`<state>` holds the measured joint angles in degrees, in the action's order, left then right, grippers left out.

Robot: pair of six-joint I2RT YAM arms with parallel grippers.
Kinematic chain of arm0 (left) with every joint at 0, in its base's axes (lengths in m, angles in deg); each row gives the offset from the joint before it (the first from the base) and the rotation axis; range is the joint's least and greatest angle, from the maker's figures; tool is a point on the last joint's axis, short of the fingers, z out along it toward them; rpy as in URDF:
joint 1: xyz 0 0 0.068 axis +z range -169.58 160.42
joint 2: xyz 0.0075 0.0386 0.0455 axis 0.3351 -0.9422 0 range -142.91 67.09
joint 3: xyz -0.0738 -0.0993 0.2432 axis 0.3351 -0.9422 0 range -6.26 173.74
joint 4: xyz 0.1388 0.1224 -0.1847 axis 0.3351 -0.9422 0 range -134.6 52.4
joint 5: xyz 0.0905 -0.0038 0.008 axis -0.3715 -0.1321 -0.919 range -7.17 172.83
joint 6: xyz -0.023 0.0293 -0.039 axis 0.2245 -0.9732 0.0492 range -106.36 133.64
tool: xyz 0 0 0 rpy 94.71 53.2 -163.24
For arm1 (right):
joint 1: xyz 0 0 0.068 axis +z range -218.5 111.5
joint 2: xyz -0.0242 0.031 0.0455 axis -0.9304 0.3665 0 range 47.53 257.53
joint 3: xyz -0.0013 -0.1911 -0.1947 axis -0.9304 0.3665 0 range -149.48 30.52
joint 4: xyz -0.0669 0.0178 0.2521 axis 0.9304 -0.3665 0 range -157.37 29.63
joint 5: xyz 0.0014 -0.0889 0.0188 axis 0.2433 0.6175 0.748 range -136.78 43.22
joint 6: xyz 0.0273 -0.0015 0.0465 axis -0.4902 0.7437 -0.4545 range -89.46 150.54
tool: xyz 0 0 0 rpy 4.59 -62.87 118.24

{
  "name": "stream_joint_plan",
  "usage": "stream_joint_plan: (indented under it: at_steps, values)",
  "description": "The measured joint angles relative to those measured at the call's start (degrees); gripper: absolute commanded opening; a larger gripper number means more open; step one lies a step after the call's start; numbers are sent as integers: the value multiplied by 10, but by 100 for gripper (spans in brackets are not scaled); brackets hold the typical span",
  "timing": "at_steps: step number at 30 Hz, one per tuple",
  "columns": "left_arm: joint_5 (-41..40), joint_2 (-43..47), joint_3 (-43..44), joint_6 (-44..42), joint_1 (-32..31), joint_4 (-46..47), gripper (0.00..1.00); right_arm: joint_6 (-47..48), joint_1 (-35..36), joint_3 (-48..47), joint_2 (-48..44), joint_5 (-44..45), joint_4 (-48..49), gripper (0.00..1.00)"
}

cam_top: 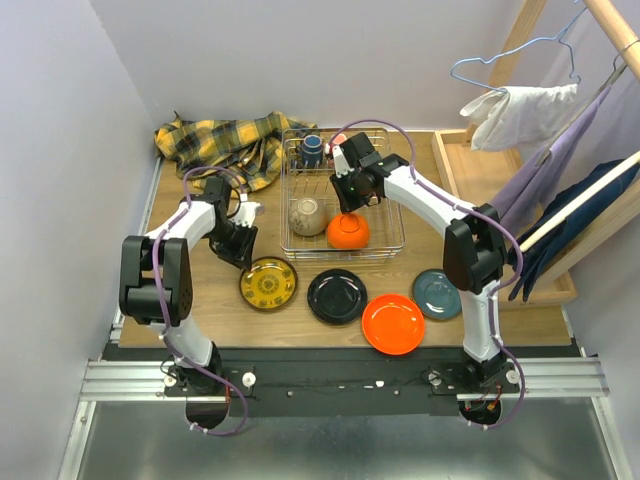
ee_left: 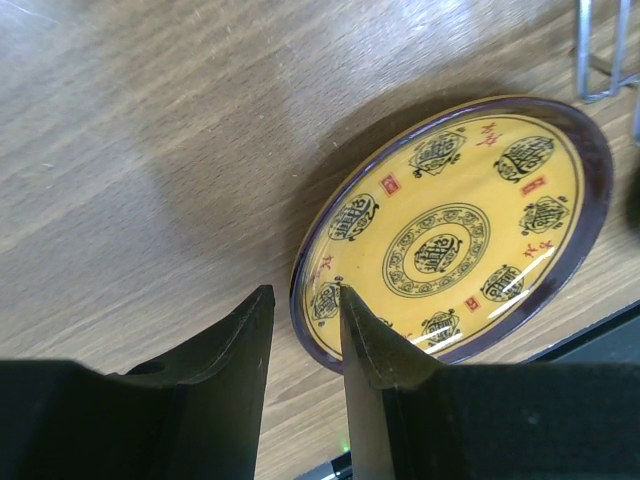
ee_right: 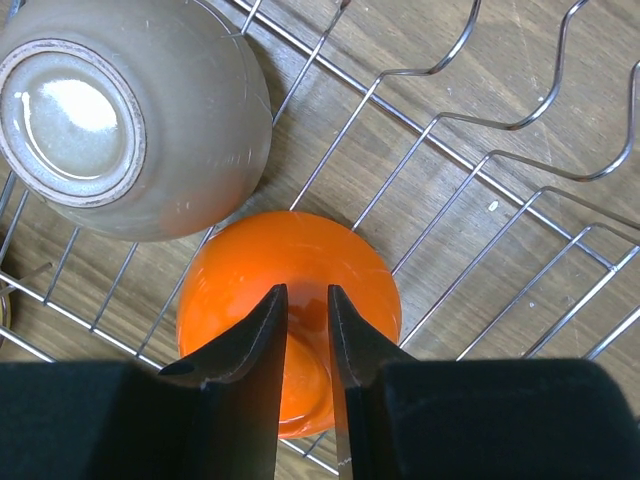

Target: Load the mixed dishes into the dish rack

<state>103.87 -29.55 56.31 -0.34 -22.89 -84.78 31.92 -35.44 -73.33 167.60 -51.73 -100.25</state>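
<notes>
The yellow patterned plate lies on the table; in the left wrist view it fills the right half. My left gripper is open, its jaws either side of the plate's near rim. The black plate, orange plate and teal plate lie in front of the dish rack. In the rack are a beige bowl and an orange bowl, both upside down. My right gripper hangs just over the orange bowl, jaws narrowly apart and empty.
A dark blue cup stands at the rack's back. The yellow plaid cloth lies back left. A wooden frame and hanging clothes stand to the right. Rack wires run under my right gripper; a rack corner shows beside the yellow plate.
</notes>
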Motion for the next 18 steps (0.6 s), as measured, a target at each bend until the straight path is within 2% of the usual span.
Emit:
stream_joint_plan:
  at_steps: [3, 6, 7, 10, 13, 18]
  values:
    - [0, -14, 0, 0, 0, -2, 39, 0, 0, 0, -4, 1, 0, 31]
    - [0, -27, 1, 0, 0, -4, 23, 2, 0, 3, -16, 2, 0, 31]
    - [0, -30, 2, 0, 0, -6, 13, 2, 0, 3, -18, 2, 0, 31]
    - [2, -36, 12, -3, 0, -12, 0, 3, 0, 4, -28, 2, 0, 31]
    - [16, -37, 30, -9, 0, -31, 0, 5, 0, 4, -37, 2, 0, 36]
    - [41, -7, 85, -31, 0, -88, 0, 19, 0, 4, -61, -15, -1, 52]
